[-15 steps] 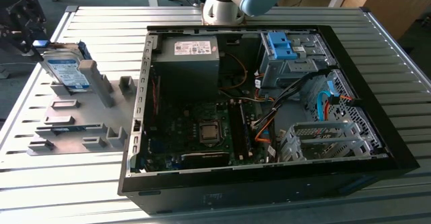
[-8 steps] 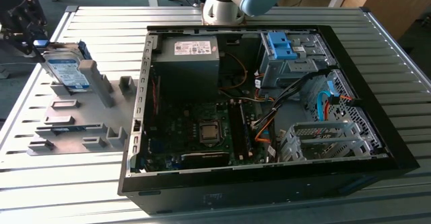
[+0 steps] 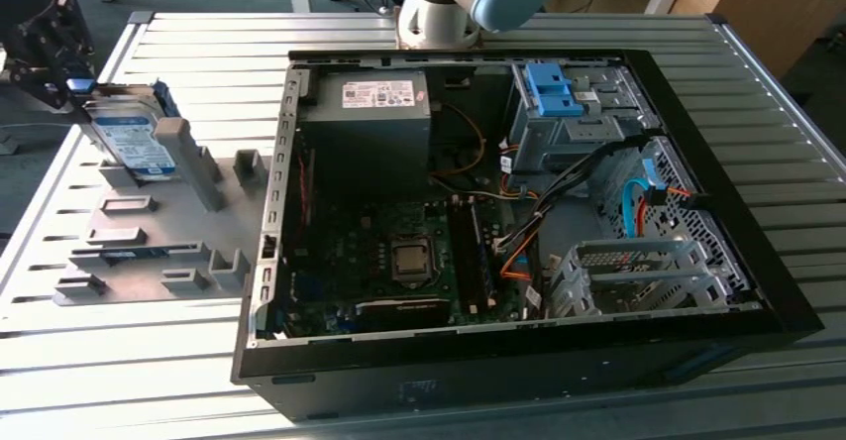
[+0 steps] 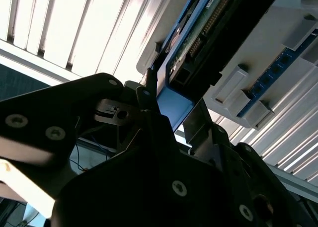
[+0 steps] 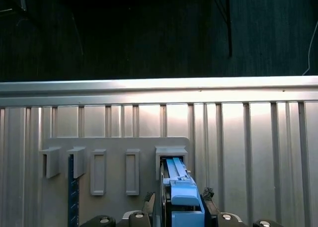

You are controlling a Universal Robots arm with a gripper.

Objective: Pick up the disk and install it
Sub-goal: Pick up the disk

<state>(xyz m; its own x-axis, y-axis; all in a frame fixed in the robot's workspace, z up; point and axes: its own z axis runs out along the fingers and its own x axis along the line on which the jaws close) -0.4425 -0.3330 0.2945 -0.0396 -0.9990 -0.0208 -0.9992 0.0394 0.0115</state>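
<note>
The disk (image 3: 133, 138), silver-grey with a white-and-blue label and a blue frame, stands on edge over the grey fixture plate (image 3: 146, 252) at the exterior view's far left. My black gripper (image 3: 90, 98) grips its upper end, fingers shut on the blue frame. In the first wrist view the disk's blue edge (image 5: 181, 194) sits between my gripper's (image 5: 181, 212) fingers, by a raised slot of the plate (image 5: 114, 142). The second wrist view shows the disk's circuit-board side (image 4: 198, 33) beyond the gripper (image 4: 169, 105). Whether the disk still rests in its slot I cannot tell.
An open computer case (image 3: 529, 361) lies on the slatted metal table (image 3: 740, 93) to the exterior view's right of the plate. Inside are a dark grey box (image 3: 376, 123), a blue bracket (image 3: 553, 88) on a drive cage, a metal cage (image 3: 635, 272) and loose cables.
</note>
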